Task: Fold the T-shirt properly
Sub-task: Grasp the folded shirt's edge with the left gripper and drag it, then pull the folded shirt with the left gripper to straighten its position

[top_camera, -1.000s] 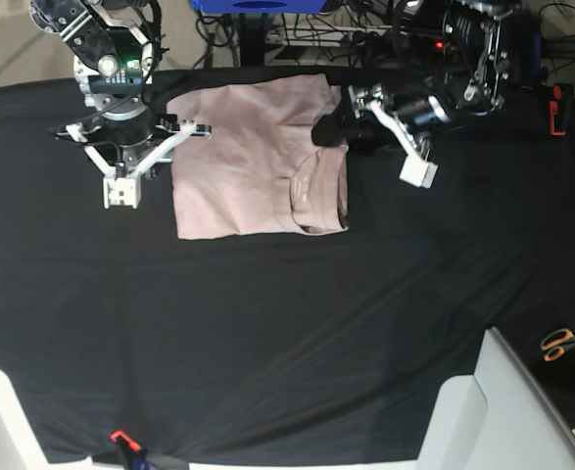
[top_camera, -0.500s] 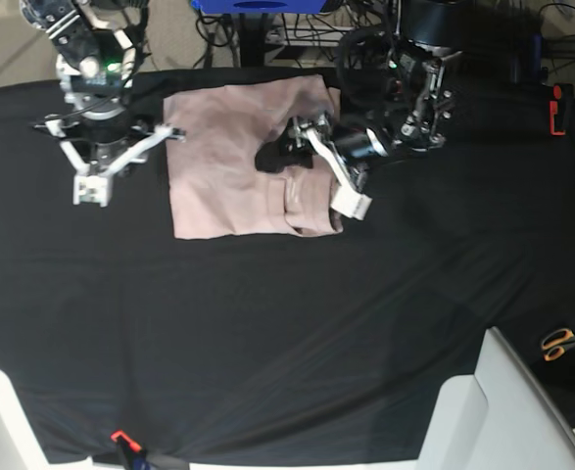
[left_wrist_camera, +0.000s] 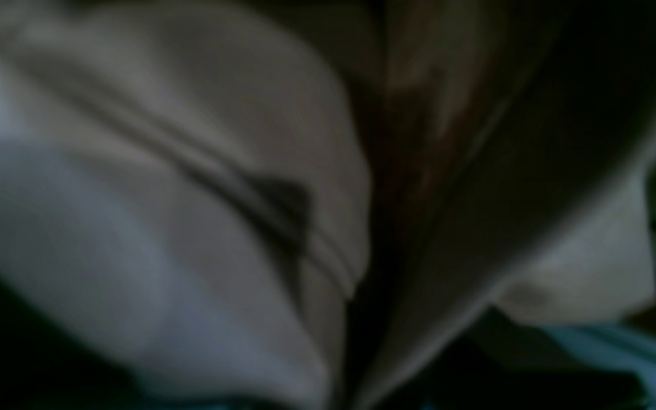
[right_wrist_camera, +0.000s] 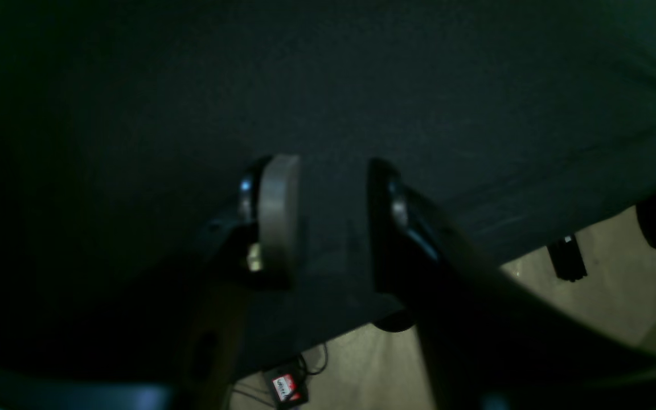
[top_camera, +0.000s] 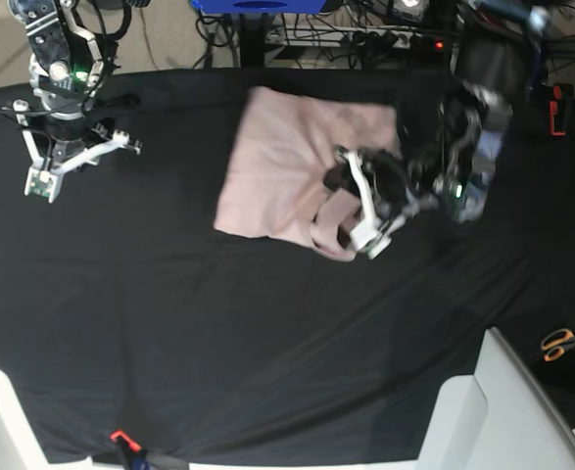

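The pale pink T-shirt (top_camera: 287, 162) lies folded on the black table covering (top_camera: 218, 323), tilted, with its right edge lifted and bunched. My left gripper (top_camera: 354, 204) is at that bunched edge by the collar and is shut on the cloth. In the left wrist view the T-shirt (left_wrist_camera: 203, 171) fills the frame as blurred folds, and the fingers are hidden. My right gripper (top_camera: 76, 164) is far left of the shirt, open and empty. In the right wrist view the right gripper (right_wrist_camera: 333, 216) hangs over bare black covering with its fingers (right_wrist_camera: 275, 216) apart.
Orange-handled scissors (top_camera: 561, 343) lie at the right edge. A white object (top_camera: 493, 411) stands at the front right. A blue item (top_camera: 258, 5) and cables sit behind the table. A red clip (top_camera: 120, 437) is at the front edge. The floor (right_wrist_camera: 578, 319) shows past the table edge.
The left gripper has closed on the shirt's collar side and dragged the shirt right, turning it. The right arm has moved left, away from the shirt.
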You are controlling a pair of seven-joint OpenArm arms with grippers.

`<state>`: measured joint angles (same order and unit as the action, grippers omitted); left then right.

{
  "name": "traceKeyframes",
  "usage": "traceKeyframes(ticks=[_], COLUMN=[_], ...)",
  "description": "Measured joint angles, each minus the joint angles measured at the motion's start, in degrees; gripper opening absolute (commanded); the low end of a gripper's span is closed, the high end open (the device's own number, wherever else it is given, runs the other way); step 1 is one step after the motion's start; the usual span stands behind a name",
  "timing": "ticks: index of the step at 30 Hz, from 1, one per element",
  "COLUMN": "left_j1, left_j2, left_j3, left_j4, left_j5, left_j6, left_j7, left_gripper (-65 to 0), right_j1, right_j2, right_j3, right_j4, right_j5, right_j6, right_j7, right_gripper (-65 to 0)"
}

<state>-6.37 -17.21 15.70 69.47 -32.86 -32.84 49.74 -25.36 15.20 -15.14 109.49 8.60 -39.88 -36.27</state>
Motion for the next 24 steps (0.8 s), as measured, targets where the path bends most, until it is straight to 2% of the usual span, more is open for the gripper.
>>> traceKeyframes(ticks=[2, 4, 7, 10, 13, 14, 17, 24], left_j1=[-4.48, -9.01, -15.45, -22.36, -26.29, -27.08, -28.04, -28.94], left_j2=[-1.84, -3.56, -4.09, -2.95, 0.35, 1.42, 4.00, 9.25], left_j3=[5.99, 12.72, 22.45, 33.00, 41.07, 43.34, 46.40, 46.34], left_j4=[-0.07, -0.07, -0.44, -2.82, -6.40, -7.65, -10.05, -17.90], left_j5=[-0.22, -0.37, 0.15, 2.27, 7.91, 9.94, 17.38, 35.67], left_j6=[0.02, -0.11, -0.15, -0.11, -0.13, -1.33, -6.64, -8.26], left_j7=[0.66, 0.55, 0.81, -0.15, -0.13, -1.05, -5.20, -15.10], left_gripper=[-65.0, -65.0, -65.0, -65.0, -65.0, -65.0, -65.0, -65.0], right_j1=[0.26, 0.28, 0.72, 3.13, 5.77, 6.69, 8.52, 7.72], right_j2=[-1.31, -2.29, -3.80, -5.14, -4.87, -4.79, -5.18, -5.16], right_j3=[0.11, -0.09, 0.20, 0.09, 0.15, 0.20, 2.71, 7.69], right_j4=[0.00, 0.00, -0.02, -1.20, -2.49, -3.17, -5.42, -6.86], right_j5=[-0.02, 0.15, -0.04, 0.35, 3.67, 5.44, 9.29, 9.73], right_j6=[0.00, 0.22, -0.17, 0.24, -0.02, 0.00, 0.39, 0.02], right_j7=[0.09, 0.07, 0.04, 0.09, -0.02, 0.15, -0.28, -0.11], right_gripper=[-57.6, -57.9, -58.1, -58.1, -58.2, -58.2, -58.2, -58.2])
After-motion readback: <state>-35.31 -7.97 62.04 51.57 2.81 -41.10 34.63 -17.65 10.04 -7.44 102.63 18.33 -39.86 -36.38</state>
